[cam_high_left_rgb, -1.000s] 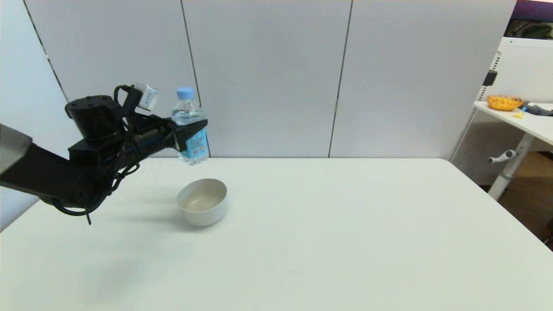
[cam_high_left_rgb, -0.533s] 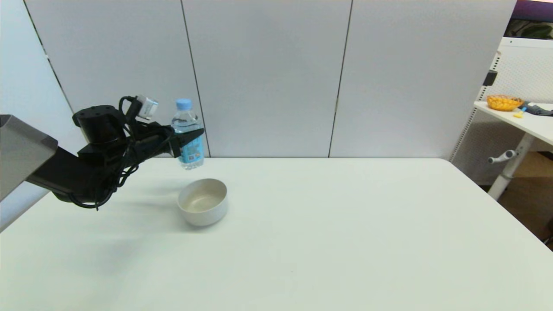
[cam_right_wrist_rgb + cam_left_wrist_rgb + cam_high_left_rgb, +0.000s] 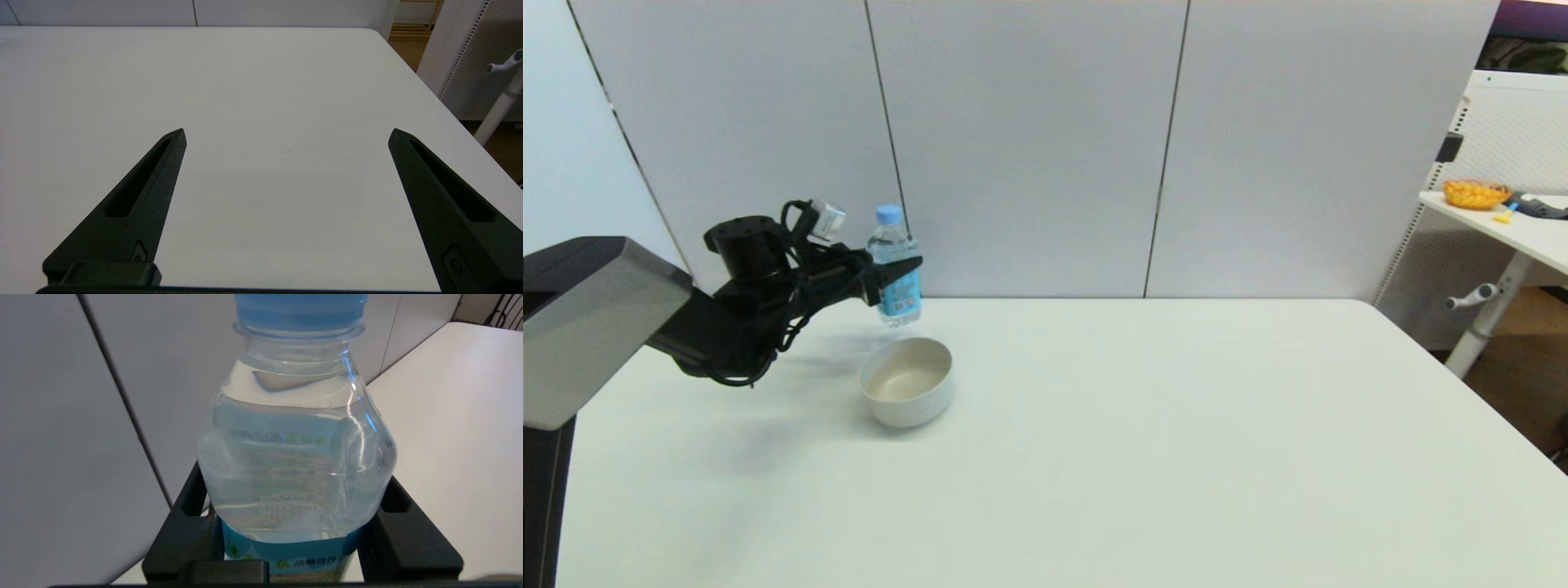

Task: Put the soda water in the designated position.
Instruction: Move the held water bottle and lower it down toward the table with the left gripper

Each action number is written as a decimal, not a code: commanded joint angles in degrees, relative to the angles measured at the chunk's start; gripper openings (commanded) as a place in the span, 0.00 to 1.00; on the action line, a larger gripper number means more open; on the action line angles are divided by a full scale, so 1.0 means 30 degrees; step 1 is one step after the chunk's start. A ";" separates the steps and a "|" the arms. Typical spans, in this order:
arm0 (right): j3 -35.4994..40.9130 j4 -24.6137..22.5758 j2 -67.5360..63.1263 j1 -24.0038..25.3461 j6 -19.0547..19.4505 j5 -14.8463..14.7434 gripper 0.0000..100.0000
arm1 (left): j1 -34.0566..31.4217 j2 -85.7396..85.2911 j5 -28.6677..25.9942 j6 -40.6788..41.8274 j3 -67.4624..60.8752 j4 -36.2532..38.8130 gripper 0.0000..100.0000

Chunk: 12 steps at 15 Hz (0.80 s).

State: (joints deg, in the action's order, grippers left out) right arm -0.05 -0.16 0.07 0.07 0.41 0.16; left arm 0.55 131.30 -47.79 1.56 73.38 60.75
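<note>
The soda water is a small clear bottle with a light-blue cap and blue label, upright at the back left of the white table. My left gripper is shut on its labelled body; the bottle's base is behind the bowl, and I cannot tell whether it touches the tabletop. In the left wrist view the soda water fills the picture between the two black fingers. My right gripper is open over bare table and is outside the head view. The designated position carries no mark that I can see.
A round beige bowl stands just in front of the bottle. Grey wall panels close off the back of the table. A second table with an orange basket is at the far right.
My left arm has carried the bottle lower and farther back toward the wall, from above the bowl to just behind it. The grip on the bottle has stayed shut.
</note>
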 commanded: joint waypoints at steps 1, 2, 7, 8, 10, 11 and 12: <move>-0.0013 -0.0006 -0.0024 0.0005 0.0008 0.0006 1.00 | 0.0755 0.1554 -0.0096 -0.0344 0.0883 0.0494 0.00; 0.0016 -0.0006 -0.0024 0.0005 0.0008 0.0006 1.00 | 0.0989 0.1788 -0.0067 -0.0901 0.0883 0.1050 0.00; 0.0016 -0.0006 -0.0024 0.0005 0.0008 0.0006 1.00 | 0.1399 0.2374 -0.0038 -0.1340 0.0913 0.1988 0.00; 0.0016 -0.0006 -0.0024 0.0005 0.0008 0.0006 1.00 | 0.1399 0.2521 -0.0038 -0.1340 0.0913 0.2076 0.00; -0.0013 -0.0006 -0.0024 0.0005 0.0008 0.0006 1.00 | 0.1399 0.2638 -0.0038 -0.1340 0.0942 0.2076 0.00; 0.0016 -0.0006 -0.0024 0.0005 0.0008 0.0006 1.00 | 0.1399 0.2638 -0.0038 -0.1340 0.1030 0.2076 0.00; -0.0013 -0.0035 -0.0024 0.0005 0.0008 0.0006 1.00 | 0.1370 0.2667 -0.0008 -0.1340 0.1030 0.2105 0.00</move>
State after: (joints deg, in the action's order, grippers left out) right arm -0.05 -0.16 0.07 0.07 0.41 0.13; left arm 4.74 138.91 -47.60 -2.41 76.37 66.73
